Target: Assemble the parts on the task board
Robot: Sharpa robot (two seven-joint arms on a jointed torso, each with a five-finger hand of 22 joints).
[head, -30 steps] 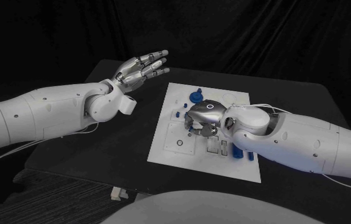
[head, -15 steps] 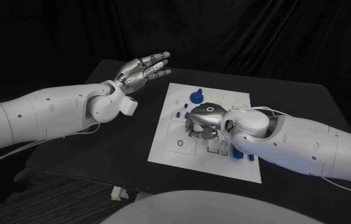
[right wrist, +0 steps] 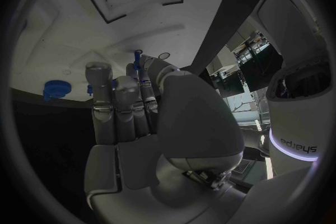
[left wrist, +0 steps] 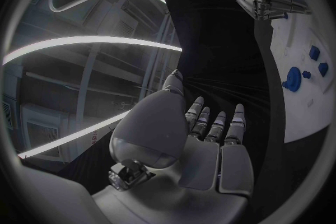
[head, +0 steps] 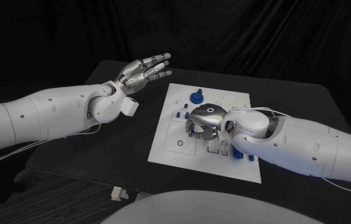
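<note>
Your right hand (head: 203, 121) pinches a slim blue pin (right wrist: 138, 59) at its fingertips, low over the middle of the board (head: 170, 147). If the pin meets its hole tilted, it could jam or slip from the pinch. Your left hand (head: 142, 71) hangs spread and empty, well off the board's far-left corner.

The setting is a robotics laboratory test cell. A black table (head: 292, 102) carries a white task board (head: 165, 153) at its centre. Black curtains (head: 241, 26) hang behind the table. Beyond it, the wrist views show a panelled ceiling with strip lights (left wrist: 91, 42).
</note>
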